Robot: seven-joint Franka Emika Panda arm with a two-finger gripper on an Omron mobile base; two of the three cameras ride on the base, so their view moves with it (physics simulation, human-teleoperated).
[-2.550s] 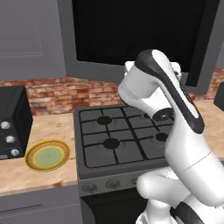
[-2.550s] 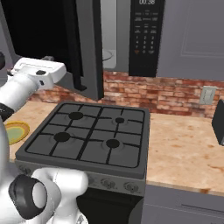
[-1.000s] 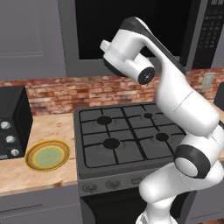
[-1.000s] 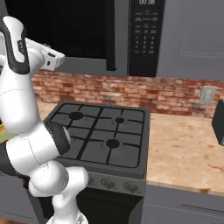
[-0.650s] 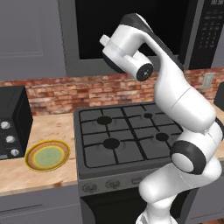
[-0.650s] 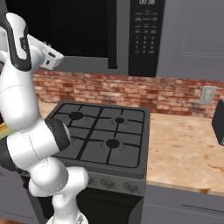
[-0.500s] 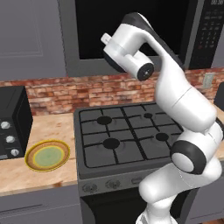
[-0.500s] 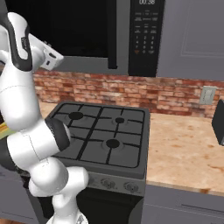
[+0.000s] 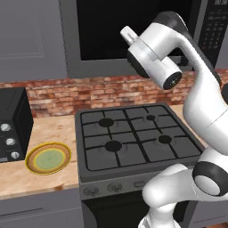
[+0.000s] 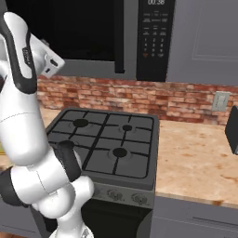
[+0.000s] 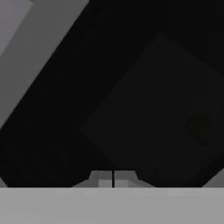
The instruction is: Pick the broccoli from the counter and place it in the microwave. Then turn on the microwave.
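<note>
Gripper pinched closed, empty, in front of microwave door; may miss keypad, microwave won't start.

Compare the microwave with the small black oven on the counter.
The microwave is wide and mounted above the stove; the small black oven is compact and sits on the counter. The microwave has a black keypad panel; the oven has three silver knobs. The microwave's frame is grey; the oven is all black. Both have dark fronts.
</note>
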